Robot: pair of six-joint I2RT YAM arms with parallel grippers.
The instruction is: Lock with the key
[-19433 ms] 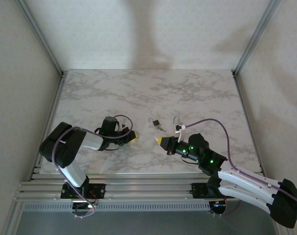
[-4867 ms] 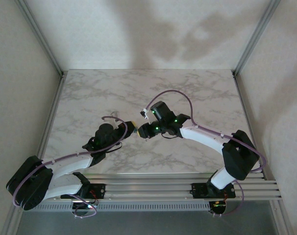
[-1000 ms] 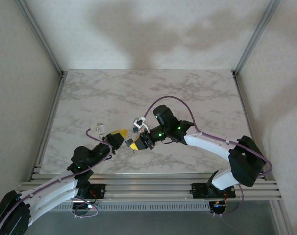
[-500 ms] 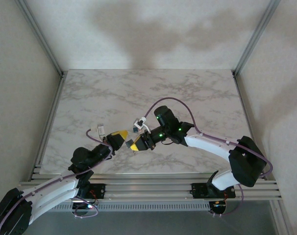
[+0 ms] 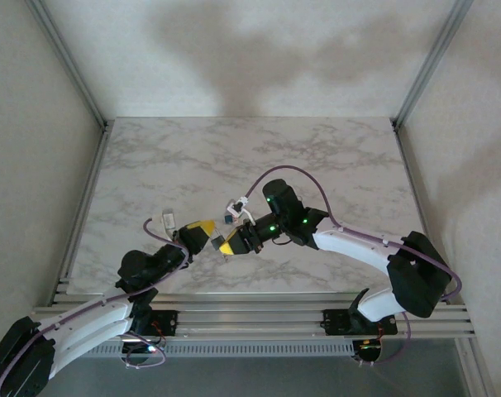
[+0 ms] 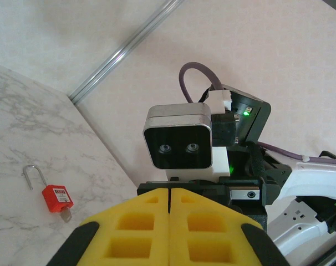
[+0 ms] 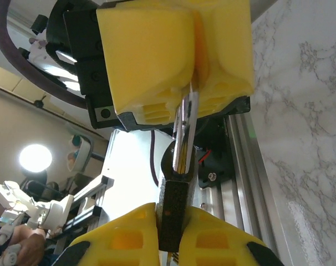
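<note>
- Where the left fingers (image 7: 151,50) press flat together, yellow pad against yellow pad, they pinch the top of a silver metal stem (image 7: 184,130); I cannot tell whether it is a shackle or a key.
- That stem runs straight down into a dark padlock (image 7: 172,213).
- Right fingers (image 7: 123,238) clamp the padlock by its body, held apart only by the body's thickness.
- Seen from above, the left gripper (image 5: 210,233) and right gripper (image 5: 224,245) meet tip to tip over the near middle of the marble table (image 5: 333,157).
- From the left wrist, the closed yellow pads face the right arm's boxy wrist camera (image 6: 178,138), with a green light (image 6: 245,112) lit on the housing behind it.
- A red padlock (image 6: 57,198) lies flat on the table, well apart from both grippers, its silver shackle (image 6: 34,176) pointing away from them.
- Its white label (image 6: 60,192) carries print too small to read.
</note>
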